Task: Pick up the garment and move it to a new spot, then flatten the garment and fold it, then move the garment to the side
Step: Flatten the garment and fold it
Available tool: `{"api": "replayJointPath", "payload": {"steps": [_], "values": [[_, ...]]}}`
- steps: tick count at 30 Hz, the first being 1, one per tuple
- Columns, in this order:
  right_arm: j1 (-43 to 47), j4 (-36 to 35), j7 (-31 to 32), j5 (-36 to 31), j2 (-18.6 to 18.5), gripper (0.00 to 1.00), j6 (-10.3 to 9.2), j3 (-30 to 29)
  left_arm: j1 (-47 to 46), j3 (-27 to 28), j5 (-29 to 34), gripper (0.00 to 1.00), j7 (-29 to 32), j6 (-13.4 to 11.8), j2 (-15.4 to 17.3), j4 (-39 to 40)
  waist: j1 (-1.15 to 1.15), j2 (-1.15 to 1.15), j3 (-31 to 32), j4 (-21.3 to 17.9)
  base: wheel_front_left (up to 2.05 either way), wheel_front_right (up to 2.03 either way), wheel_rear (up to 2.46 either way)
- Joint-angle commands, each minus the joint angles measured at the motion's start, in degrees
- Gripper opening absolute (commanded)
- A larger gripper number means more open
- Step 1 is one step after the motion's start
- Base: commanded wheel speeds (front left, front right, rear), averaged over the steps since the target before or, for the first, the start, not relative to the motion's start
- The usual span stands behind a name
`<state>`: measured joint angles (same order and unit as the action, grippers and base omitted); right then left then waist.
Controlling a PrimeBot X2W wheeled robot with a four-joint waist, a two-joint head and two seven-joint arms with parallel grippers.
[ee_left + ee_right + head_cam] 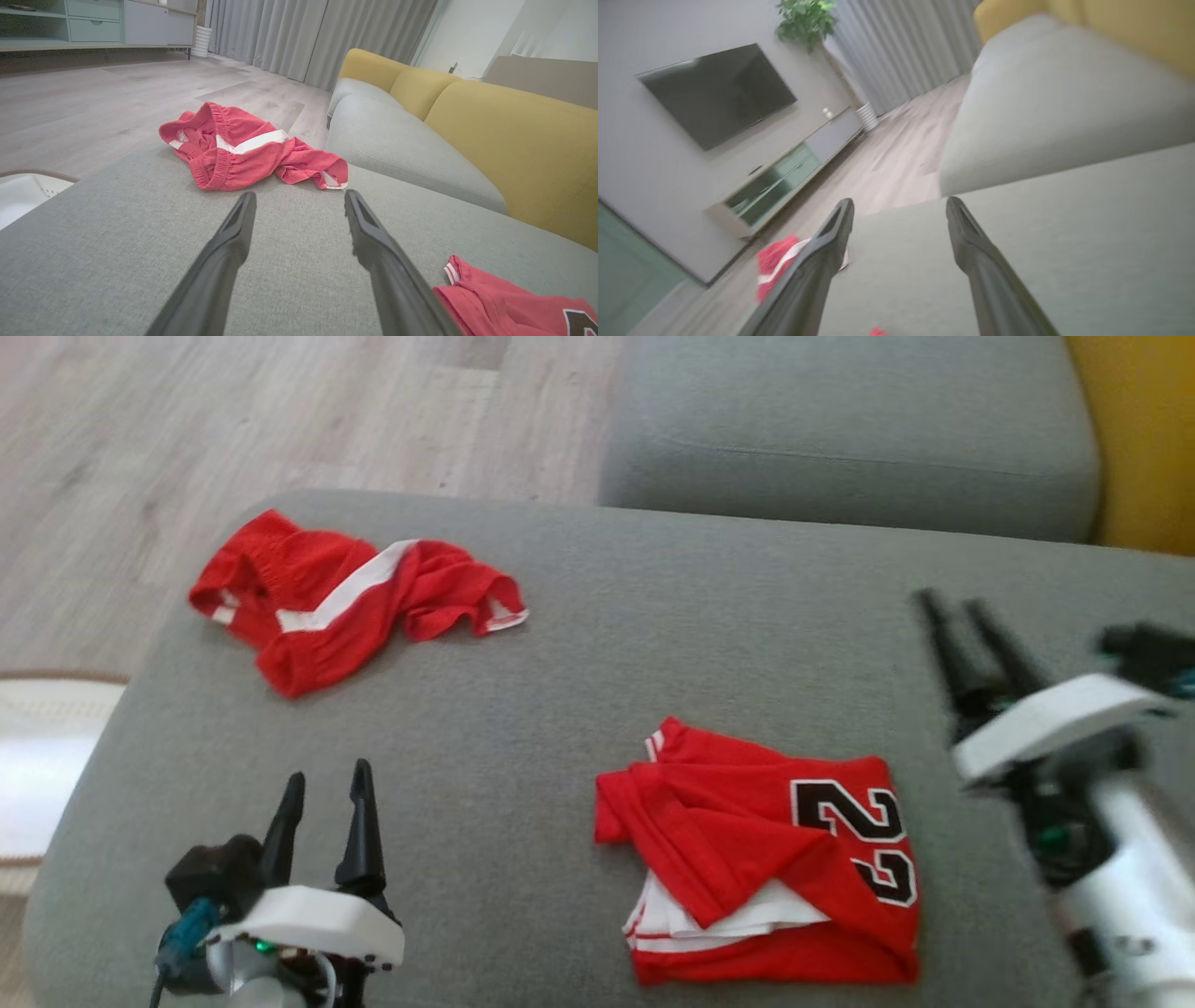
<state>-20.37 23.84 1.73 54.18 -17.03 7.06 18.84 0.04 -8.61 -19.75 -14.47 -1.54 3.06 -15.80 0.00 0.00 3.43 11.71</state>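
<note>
A folded red jersey [775, 859] with a black number 23 lies on the grey sofa seat [579, 691] at the near right; its corner shows in the left wrist view [504, 303]. A crumpled pair of red shorts [345, 593] with a white stripe lies at the far left of the seat, ahead of the left fingers [247, 149] and low left in the right wrist view [777, 266]. My left gripper [327, 782] stands open at the near left, empty. My right gripper [954, 605] hangs open to the right of the jersey, above the seat, holding nothing.
A second grey seat cushion [840, 420] lies beyond, with yellow backrests [514, 135] to the right. Wooden floor [187, 429] runs past the seat's far left edge. A white basket [37, 756] stands on the floor at the left. A TV unit [784, 182] lines the far wall.
</note>
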Motion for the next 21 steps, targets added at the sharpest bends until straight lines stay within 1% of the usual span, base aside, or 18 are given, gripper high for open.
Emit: {"api": "replayJointPath", "payload": {"steps": [1, 3, 5, 6, 7, 8, 9, 10, 12, 16, 21], "values": [[-0.01, -2.36, -0.97, -1.86, -1.57, 1.00, 0.43, -0.92, -1.78, 2.14, 0.09, 1.00, -0.52, -0.30, -0.13, 2.42, 0.00, 0.00, 0.28, -0.73, 0.00, 0.00, 0.00], [1.44, -2.38, -1.12, -5.51, -3.71, 1.00, 0.43, -2.42, -1.54, 2.41, 0.05, 1.00, -0.52, -0.30, -0.14, 2.78, 0.00, 0.00, 0.30, -1.33, 0.00, 0.00, 0.00], [2.85, -2.32, -0.58, -7.96, -4.04, 1.00, 0.43, -3.39, -1.41, 2.42, 0.01, 1.00, -0.52, -0.21, -0.15, 2.89, 0.00, 0.00, 0.25, -1.79, 0.00, 0.00, 0.00], [3.45, -2.29, -0.10, -8.91, -3.79, 0.93, 0.43, -3.58, -1.40, 2.40, -0.01, 1.00, -0.52, -0.17, -0.15, 2.89, 0.00, 0.00, 0.21, -1.95, 0.00, 0.00, 0.00], [3.90, -2.21, 0.44, -10.00, -3.49, 0.77, 0.43, -3.58, -1.41, 2.37, -0.02, 1.00, -0.52, -0.18, -0.16, 2.90, 0.00, 0.00, 0.18, -2.08, 0.00, 0.00, 0.00], [4.26, -2.00, 1.21, -11.03, -3.10, 0.47, 0.43, -3.41, -1.46, 2.29, -0.06, 1.00, -0.52, -0.19, -0.16, 2.90, 0.00, 0.00, 0.14, -2.19, 0.00, 0.00, 0.00], [4.50, -1.68, 2.16, -12.13, -2.68, 0.12, 0.43, -3.08, -1.52, 2.17, -0.13, 1.00, -0.52, -0.20, -0.16, 2.90, 0.00, 0.00, 0.11, -2.25, 0.00, 0.00, 0.00], [4.71, -1.16, 3.37, -13.37, -2.31, 0.00, 0.43, -2.52, -1.58, 2.05, -0.19, 1.00, -0.52, -0.20, -0.17, 2.90, 0.00, 0.00, 0.07, -2.27, 0.00, 0.00, 0.00], [5.15, 0.22, 7.15, -15.04, -1.13, 0.00, 0.43, -0.92, -1.76, 1.69, -0.27, 1.00, -0.52, -0.15, -0.17, 2.79, 0.00, 0.00, 0.01, -2.04, 0.00, 0.00, 0.00], [5.98, 0.88, 13.70, -15.17, 1.83, 0.00, 0.43, 1.98, -1.99, 1.53, -0.27, 1.00, -0.52, -0.19, -0.17, 2.52, 0.00, 0.00, -0.11, -0.92, 0.00, 0.00, 0.00], [7.16, 2.88, 20.36, -14.85, 3.82, 0.00, 0.43, 4.62, -2.04, 1.50, -0.26, 1.00, -0.52, -0.19, -0.17, 2.13, 0.00, 0.00, -0.35, 0.79, 0.00, 0.00, 0.00]]}}
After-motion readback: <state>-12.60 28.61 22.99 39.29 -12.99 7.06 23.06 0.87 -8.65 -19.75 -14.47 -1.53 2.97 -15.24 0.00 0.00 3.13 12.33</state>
